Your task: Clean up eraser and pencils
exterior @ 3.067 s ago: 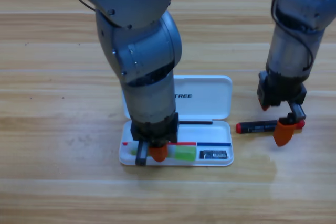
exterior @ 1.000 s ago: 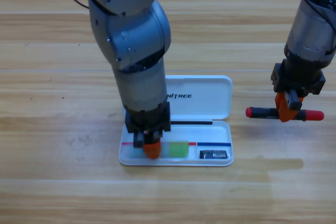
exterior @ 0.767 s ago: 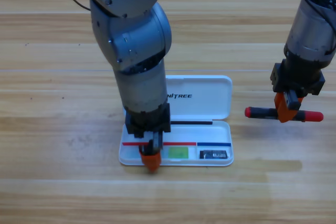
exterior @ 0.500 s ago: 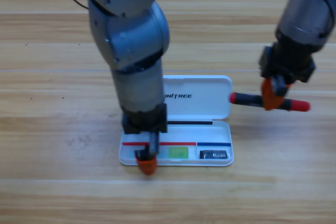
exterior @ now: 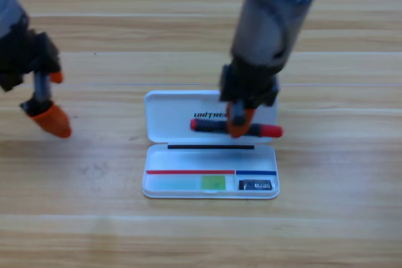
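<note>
With the eraser and green-ended stick lying in the white case, only the marker remains, pinched in my right gripper over the lid, my left gripper spread at the table's left edge.

We see the open case lying mid-desk, its lid behind its tray. In the tray's front row, the flat stick lies left and the eraser right. The right hand holds the marker crosswise over the lid. The left hand sits well left of the case.
</note>
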Available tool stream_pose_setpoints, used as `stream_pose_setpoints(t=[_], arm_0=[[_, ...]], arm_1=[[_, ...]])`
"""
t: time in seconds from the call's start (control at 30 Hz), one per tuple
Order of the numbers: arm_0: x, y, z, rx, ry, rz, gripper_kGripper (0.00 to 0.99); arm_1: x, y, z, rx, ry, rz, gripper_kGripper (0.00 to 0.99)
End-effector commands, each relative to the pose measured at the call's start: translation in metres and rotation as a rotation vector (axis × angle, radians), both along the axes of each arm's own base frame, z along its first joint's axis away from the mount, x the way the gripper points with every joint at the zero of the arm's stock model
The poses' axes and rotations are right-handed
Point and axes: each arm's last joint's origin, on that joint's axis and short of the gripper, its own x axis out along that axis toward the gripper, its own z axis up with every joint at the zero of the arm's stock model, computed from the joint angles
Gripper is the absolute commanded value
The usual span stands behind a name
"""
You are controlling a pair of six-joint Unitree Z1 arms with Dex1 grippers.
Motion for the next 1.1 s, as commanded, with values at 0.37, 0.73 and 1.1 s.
stream_pose_setpoints(t=[0.37,0.73,1.1], arm_0=[[-0.006,0.012,-0.030,-0.027,0.086,0.018,0.990],[-0.008,0.013,-0.033,-0.025,0.090,0.019,0.990],[0.021,0.021,0.003,-0.114,-0.038,0.059,0.968]], arm_1=[[0.005,0.044,-0.081,-0.138,0.026,0.023,0.000],[-0.001,0.039,-0.060,-0.104,0.021,-0.007,0.928],[-0.062,-0.008,0.056,0.160,0.110,0.064,0.980]])
